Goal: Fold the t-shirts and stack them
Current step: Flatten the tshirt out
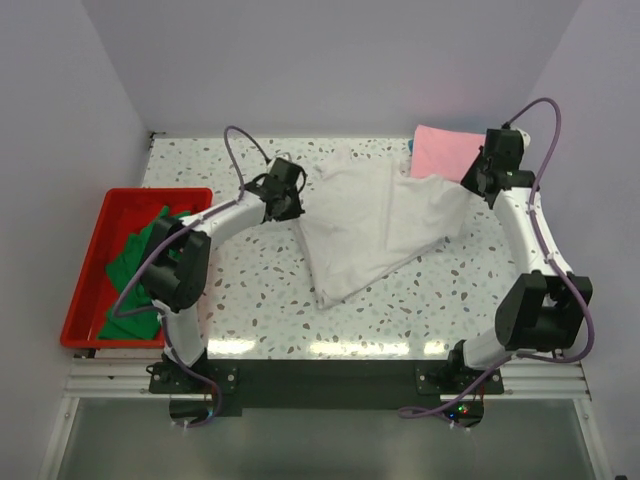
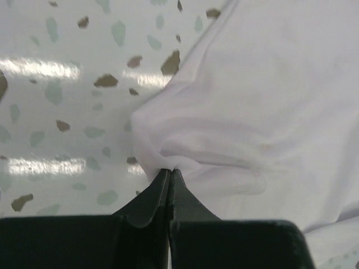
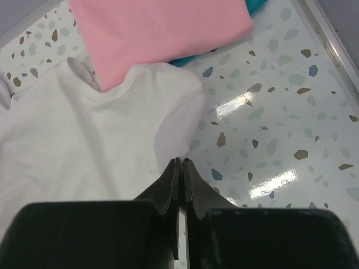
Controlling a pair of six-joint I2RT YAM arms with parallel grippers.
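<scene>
A large white t-shirt (image 1: 375, 225) lies half lifted across the middle of the speckled table. My left gripper (image 1: 290, 205) is shut on its left edge; the pinched cloth (image 2: 168, 162) bunches at the fingertips. My right gripper (image 1: 472, 180) is shut on the shirt's right sleeve edge (image 3: 179, 131). A folded pink t-shirt (image 1: 440, 150) lies at the back right on a teal one (image 3: 255, 8), of which only a sliver shows. The white shirt's collar (image 3: 98, 92) touches the pink one. Green t-shirts (image 1: 140, 265) lie in the red tray.
The red plastic tray (image 1: 90, 290) stands on the table's left end beside the left arm. White walls close in the back and sides. The table's right rim (image 3: 331, 39) runs close to my right gripper.
</scene>
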